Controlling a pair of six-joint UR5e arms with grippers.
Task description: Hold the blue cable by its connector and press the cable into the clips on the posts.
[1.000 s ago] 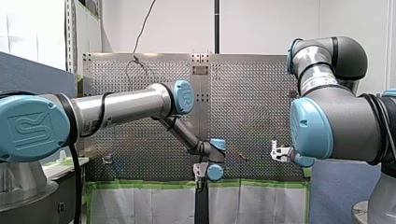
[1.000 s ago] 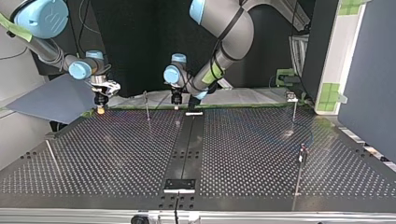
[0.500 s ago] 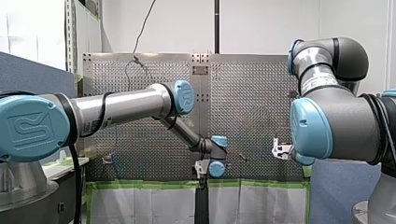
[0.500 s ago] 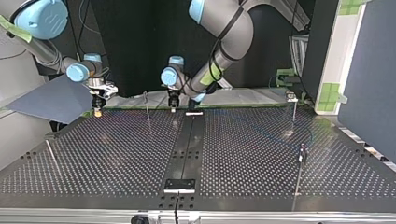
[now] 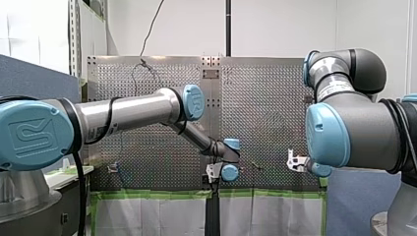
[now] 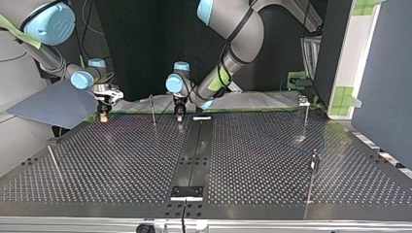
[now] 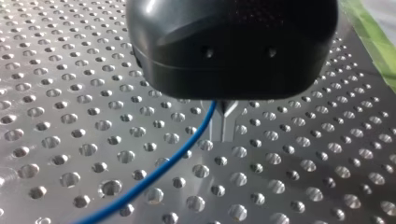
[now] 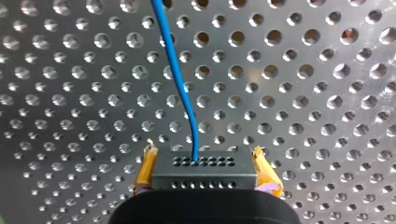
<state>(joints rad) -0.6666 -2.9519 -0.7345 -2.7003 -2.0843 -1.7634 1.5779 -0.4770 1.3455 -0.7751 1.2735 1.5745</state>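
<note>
Right gripper: yellow pads pinch the connector; blue cable runs out ahead. Post stands between it and left gripper, grip unreadable. Step, I judge: lining cable up with the post. Next: press it squarely down onto that post.

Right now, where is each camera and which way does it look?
Front view: behind the arms, looking over the table; shows my left arm, my right arm.
Top view: across the table, facing both arms.
Left wrist view: on my left wrist, along the left gripper, at the blue cable.
Right wrist view: on my right wrist; right gripper clamps the connector.
Both wrist views share the blue cable.
</note>
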